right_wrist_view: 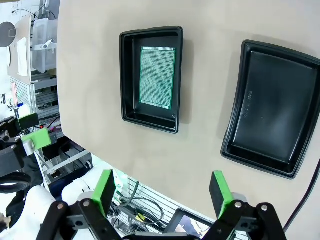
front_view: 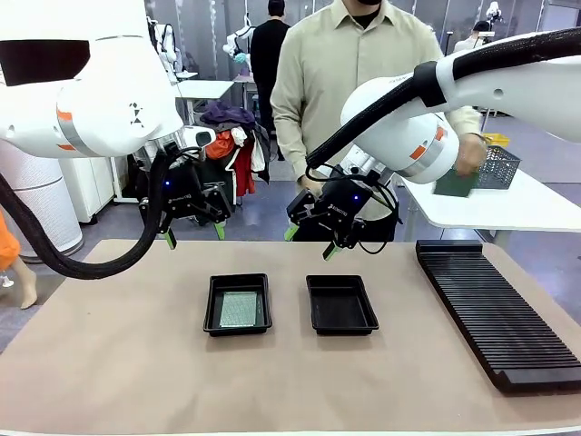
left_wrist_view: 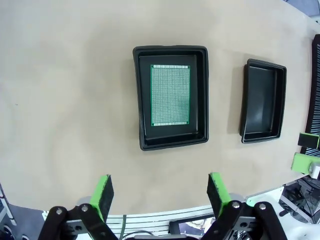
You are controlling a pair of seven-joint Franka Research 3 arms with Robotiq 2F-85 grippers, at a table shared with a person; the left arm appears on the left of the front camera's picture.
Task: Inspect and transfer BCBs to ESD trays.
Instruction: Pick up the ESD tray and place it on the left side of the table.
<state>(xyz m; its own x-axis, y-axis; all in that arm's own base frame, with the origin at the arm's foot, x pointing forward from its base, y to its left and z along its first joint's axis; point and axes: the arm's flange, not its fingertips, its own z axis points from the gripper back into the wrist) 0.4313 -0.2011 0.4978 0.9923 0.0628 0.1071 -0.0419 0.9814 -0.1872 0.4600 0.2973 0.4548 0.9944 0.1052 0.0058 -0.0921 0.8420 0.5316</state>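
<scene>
One thin green patterned board (front_view: 241, 310) lies flat in the left shallow black plastic tray (front_view: 211, 309). The matching right tray (front_view: 341, 306) is bare, we judge it waits for the next board. Left gripper (front_view: 195, 236) and right gripper (front_view: 310, 242) hover above, jaws wide, holding nothing. We think they are parked clear while the person's hand (front_view: 470, 154) fetches a dark green piece (front_view: 451, 184) from the side table.

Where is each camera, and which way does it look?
Front: between the arms, facing the person across the table; open left hand, right hand show.
Left wrist: on left arm, looking down; its green fingers show.
Right wrist: on right arm, looking down; its fingers show.
All share: board in its tray, empty tray.
</scene>
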